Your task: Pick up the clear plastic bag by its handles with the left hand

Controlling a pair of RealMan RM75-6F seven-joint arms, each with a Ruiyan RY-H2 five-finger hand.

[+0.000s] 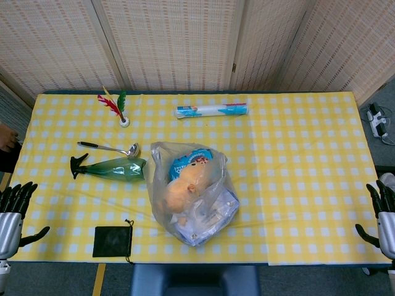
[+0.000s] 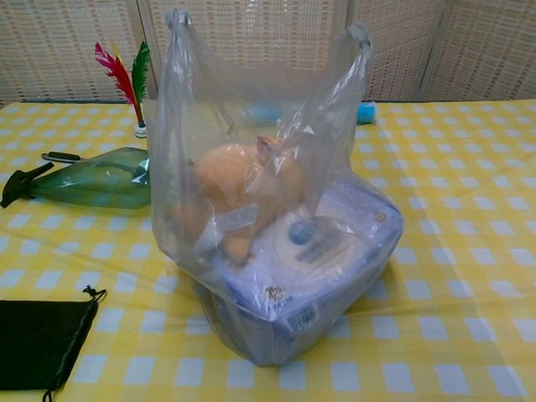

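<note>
The clear plastic bag [image 1: 192, 194] [image 2: 268, 218] stands on the yellow checked table [image 1: 296, 160] near the front middle. It holds an orange plush toy [image 2: 239, 180] and a white-blue box [image 2: 314, 260]. Its two handles [image 2: 177, 18] stick up, free of any hand. My left hand [image 1: 12, 213] hangs at the table's front left corner, fingers spread and holding nothing, far from the bag. My right hand [image 1: 382, 219] waits off the front right edge, fingers apart and empty. Neither hand shows in the chest view.
Left of the bag lie a green bottle [image 1: 114, 168] and a metal ladle [image 1: 108, 148]. A black pouch [image 1: 112, 241] sits at the front left. A feather shuttlecock [image 1: 117, 108] and a white roll [image 1: 211, 111] lie farther back.
</note>
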